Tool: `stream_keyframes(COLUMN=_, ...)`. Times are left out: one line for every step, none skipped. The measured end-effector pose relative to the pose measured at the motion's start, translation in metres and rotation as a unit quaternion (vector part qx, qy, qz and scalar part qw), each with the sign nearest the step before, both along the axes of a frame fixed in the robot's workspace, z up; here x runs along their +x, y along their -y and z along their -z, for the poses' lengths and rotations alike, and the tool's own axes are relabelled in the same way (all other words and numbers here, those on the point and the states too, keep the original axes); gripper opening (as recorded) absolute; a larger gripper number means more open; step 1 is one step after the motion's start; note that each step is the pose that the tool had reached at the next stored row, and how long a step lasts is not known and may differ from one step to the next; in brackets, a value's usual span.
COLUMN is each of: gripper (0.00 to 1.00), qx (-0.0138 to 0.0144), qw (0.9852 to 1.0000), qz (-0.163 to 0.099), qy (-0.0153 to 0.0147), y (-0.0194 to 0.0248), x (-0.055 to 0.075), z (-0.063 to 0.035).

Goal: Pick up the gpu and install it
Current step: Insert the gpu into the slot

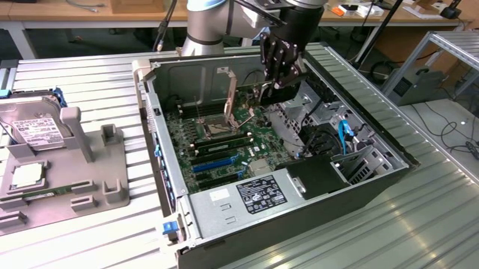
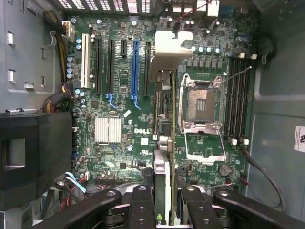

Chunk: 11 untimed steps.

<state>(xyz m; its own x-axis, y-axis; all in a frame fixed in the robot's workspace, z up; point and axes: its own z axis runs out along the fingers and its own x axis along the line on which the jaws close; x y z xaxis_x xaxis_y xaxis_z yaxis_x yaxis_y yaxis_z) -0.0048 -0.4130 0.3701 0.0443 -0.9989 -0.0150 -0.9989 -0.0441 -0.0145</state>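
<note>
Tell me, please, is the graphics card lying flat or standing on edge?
On edge: the gripper grips the graphics card upright, its thin edge facing the motherboard.

DELL is seen printed in white on the motherboard (image 2: 119, 157) — the power supply sticker (image 1: 261, 196) cannot be read.

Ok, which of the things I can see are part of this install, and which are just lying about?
In the job:
- tool, gripping the graphics card
- open computer case
- main board with its long slots

Lying about, at the exterior view's left of the case:
- hard drive
- grey holder it is propped in
- square chip in the same holder
</note>
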Motion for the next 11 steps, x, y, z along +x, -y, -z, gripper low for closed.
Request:
stream_keyframes(gripper=0.27, qx=0.0, qw=1.0, qz=0.0, qy=0.0, y=0.0002, x=0.0, z=0.0003)
stream_keyframes(gripper=0.27, qx=0.0001, qw=1.0, qz=0.0, qy=0.0, y=0.0003, x=0.0, z=0.0005)
stream_keyframes(gripper=0.27, qx=0.0001, qw=1.0, qz=0.0, qy=0.0, y=0.0004, x=-0.0001, z=0.0006)
stream_keyframes(gripper=0.27, qx=0.0001, qw=1.0, qz=0.0, qy=0.0, y=0.0006, x=-0.0002, z=0.001)
stream_keyframes(gripper=0.27, qx=0.0002, qw=1.0, qz=0.0, qy=0.0, y=0.0007, x=-0.0003, z=0.0011)
stream_keyframes(gripper=0.27, qx=0.0001, qw=1.0, qz=0.0, qy=0.0, y=0.0009, x=-0.0006, z=0.0014)
stream_keyframes(gripper=0.27, qx=0.0002, qw=1.0, qz=0.0, qy=0.0, y=0.001, x=-0.0007, z=0.0016)
stream_keyframes(gripper=0.27, qx=0.0002, qw=1.0, qz=0.0, qy=0.0, y=0.0011, x=-0.0008, z=0.0017)
stream_keyframes(gripper=0.27, qx=0.0002, qw=1.0, qz=0.0, qy=0.0, y=0.0012, x=-0.001, z=0.0018)
stream_keyframes(gripper=0.27, qx=0.0002, qw=1.0, qz=0.0, qy=0.0, y=0.0013, x=-0.0011, z=0.002)
stream_keyframes(gripper=0.27, qx=0.0002, qw=1.0, qz=0.0, qy=0.0, y=0.0015, x=-0.0013, z=0.0022)
